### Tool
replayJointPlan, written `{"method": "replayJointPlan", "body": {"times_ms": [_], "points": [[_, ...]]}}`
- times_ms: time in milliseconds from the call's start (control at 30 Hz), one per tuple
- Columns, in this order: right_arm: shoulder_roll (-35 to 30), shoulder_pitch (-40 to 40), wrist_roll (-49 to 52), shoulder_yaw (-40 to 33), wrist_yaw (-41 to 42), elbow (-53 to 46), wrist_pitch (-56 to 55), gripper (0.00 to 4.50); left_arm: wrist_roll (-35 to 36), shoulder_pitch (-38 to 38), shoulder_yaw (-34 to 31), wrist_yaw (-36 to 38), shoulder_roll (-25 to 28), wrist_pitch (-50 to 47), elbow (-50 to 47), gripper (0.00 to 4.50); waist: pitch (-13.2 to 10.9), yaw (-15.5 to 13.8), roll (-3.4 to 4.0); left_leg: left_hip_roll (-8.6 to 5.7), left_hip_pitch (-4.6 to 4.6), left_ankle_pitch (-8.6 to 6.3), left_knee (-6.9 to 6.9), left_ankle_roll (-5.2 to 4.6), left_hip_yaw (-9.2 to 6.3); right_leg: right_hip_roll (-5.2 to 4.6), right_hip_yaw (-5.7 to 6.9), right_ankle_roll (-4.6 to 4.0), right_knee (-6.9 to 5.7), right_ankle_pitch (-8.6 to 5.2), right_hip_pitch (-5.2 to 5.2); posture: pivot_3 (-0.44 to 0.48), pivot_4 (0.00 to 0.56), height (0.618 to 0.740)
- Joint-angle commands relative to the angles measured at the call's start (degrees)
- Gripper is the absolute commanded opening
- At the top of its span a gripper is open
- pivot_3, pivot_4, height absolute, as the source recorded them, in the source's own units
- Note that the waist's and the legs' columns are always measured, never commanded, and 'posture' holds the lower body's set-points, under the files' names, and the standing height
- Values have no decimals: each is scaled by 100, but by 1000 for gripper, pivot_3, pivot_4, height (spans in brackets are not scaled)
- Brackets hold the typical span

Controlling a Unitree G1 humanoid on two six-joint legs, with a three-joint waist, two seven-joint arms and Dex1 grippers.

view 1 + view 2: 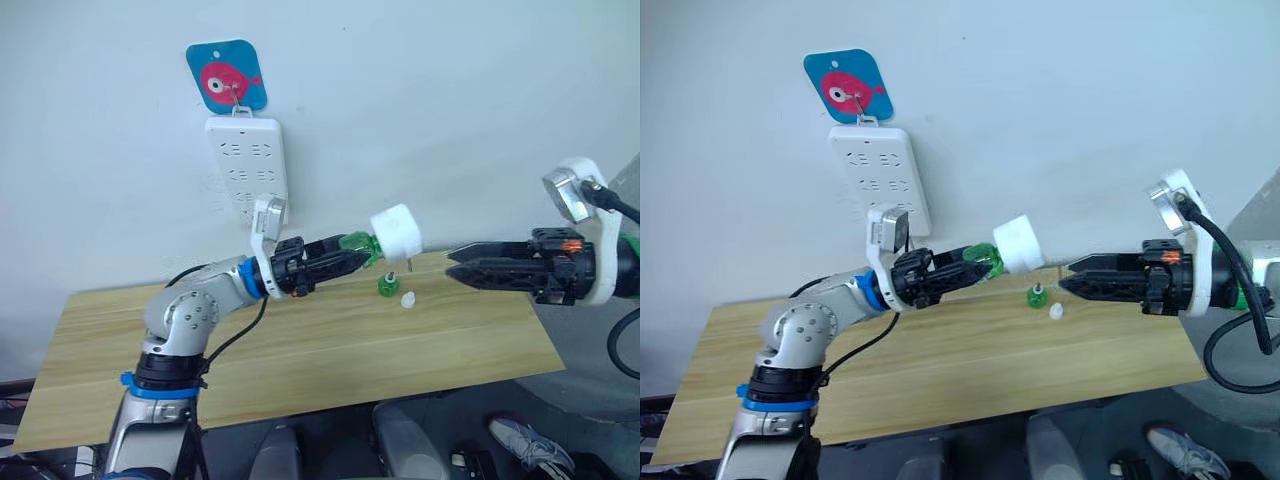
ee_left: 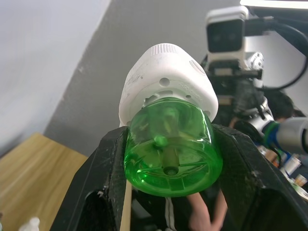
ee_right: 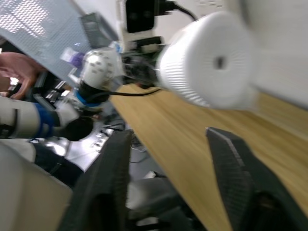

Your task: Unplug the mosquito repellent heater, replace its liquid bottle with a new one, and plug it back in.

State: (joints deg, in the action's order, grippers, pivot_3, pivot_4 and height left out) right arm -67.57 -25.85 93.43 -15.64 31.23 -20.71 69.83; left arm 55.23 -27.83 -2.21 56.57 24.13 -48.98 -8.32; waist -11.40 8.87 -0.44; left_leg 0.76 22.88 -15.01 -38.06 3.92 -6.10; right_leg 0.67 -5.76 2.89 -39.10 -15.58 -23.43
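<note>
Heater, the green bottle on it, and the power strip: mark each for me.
heater [image 1: 397,233], left eye view, on its white rounded body.
green bottle [image 2: 169,155], left wrist view, on its clear green base.
power strip [image 1: 245,165], left eye view, on its white socket face.

Prongs of mosquito repellent heater [image 1: 397,233] not seen from any view. Its face blurred in right wrist view. Small green item [image 1: 388,285] & white cap [image 1: 408,299] on table [image 1: 300,350] too small to be identified.

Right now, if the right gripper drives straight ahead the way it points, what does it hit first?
Most likely the small white rounded plastic heater held up on its green bottle by the left gripper. The open right gripper points slightly below it, so depth is uncertain.
</note>
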Motion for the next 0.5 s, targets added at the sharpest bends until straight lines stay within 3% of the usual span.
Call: {"method": "replayJointPlan", "body": {"times_ms": [33,133,300,500], "points": [[-99,110,-1543,269,632,-445,-701,1060,279,-224,-38,497,277,-263,-61,2250,9,21,6,0,0,0,0,0,1,0,0,1,0,0,0,-246,114,734],[41,144,-2814,848,1060,-544,-1406,0,386,-358,-36,701,420,-465,-25,2250,20,62,7,0,-2,0,0,0,-1,0,2,23,1,-14,0,-250,111,734],[663,-147,-4331,1731,1317,-278,-2309,0,550,-522,-96,755,469,-711,0,2250,25,127,9,0,-2,0,1,1,-1,0,1,23,1,-13,0,-245,109,734],[1260,-405,-4412,1926,1626,-392,-2147,0,527,-517,-122,679,458,-730,19,2250,26,213,10,0,-2,0,5,1,-8,-3,4,-3,-2,2,0,-240,110,734]]}}
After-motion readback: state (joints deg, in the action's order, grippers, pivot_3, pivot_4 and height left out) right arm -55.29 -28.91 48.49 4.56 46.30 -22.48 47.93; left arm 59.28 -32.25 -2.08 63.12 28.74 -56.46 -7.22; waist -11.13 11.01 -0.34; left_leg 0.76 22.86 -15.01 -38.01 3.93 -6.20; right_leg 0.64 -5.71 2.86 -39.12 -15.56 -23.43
